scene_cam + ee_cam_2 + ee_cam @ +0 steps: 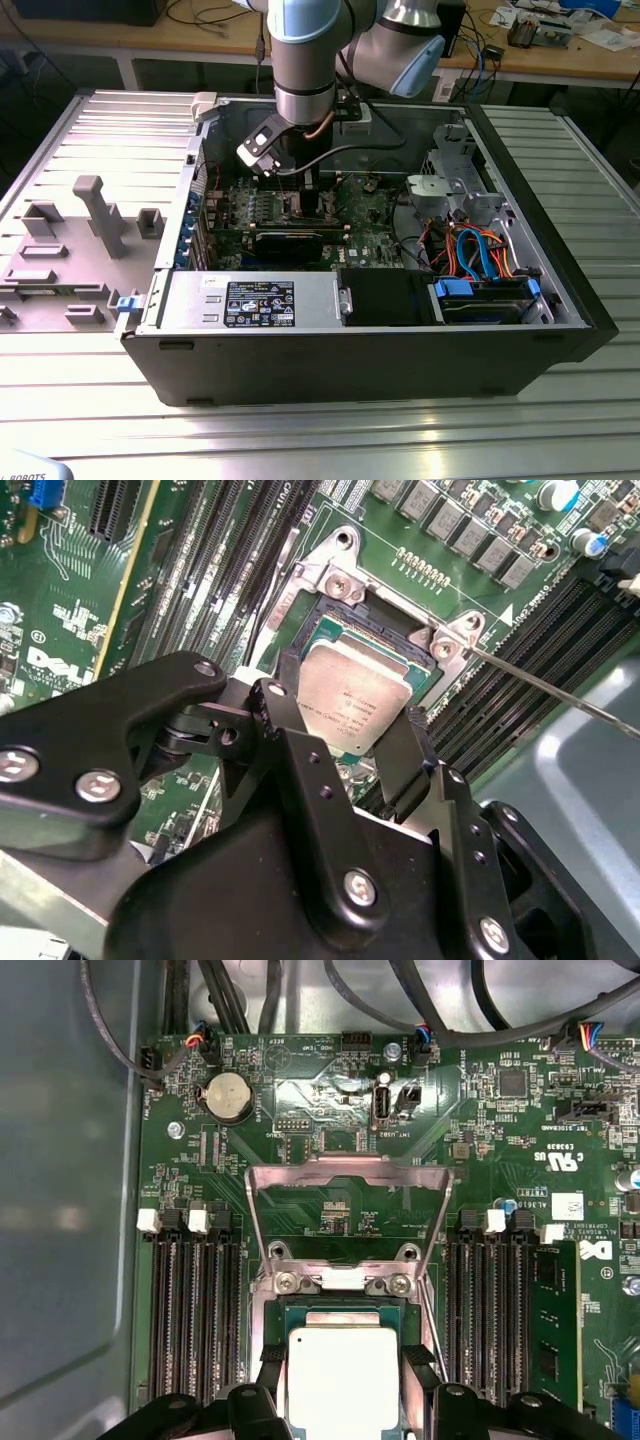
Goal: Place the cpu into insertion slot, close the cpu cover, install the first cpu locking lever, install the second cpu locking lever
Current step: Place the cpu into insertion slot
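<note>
Your gripper [345, 1362] is clamped on the cpu [343, 1380], with fingers [300, 755] tight against two opposite edges. The chip sits level over the insertion slot [343, 1279], inside its silvery rim. I can't tell if it's fully seated. The cpu cover [348, 1167] is flipped up and open, just behind the slot. In the exterior view, the arm reaches down into the computer case [380, 370], over the motherboard [375, 212].
</note>
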You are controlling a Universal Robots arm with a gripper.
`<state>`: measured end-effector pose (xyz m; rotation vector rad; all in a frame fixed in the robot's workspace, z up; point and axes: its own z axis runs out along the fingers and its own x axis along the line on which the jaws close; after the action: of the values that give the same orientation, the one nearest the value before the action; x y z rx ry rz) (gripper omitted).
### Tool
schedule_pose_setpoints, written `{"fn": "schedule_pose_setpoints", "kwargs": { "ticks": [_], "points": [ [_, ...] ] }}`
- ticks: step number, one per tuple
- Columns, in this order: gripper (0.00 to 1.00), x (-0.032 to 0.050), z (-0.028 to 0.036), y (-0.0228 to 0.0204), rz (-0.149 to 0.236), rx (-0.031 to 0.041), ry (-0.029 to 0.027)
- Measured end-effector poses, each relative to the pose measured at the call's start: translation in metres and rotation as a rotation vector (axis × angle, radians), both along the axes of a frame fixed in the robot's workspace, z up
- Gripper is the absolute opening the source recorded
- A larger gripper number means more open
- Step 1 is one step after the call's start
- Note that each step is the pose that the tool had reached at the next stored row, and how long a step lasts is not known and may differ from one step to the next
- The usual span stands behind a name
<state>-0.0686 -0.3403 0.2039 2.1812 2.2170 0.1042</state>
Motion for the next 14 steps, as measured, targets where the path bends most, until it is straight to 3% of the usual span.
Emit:
{"fn": "schedule_pose_setpoints", "kwargs": {
  "ticks": [5,14],
  "points": [
    [0.54,0.0000,-0.0048,-0.0001,-0.003,-0.0002,0.0002],
    [0.54,0.0000,-0.0050,0.0000,-0.004,0.0001,0.0000]
  ]
}}
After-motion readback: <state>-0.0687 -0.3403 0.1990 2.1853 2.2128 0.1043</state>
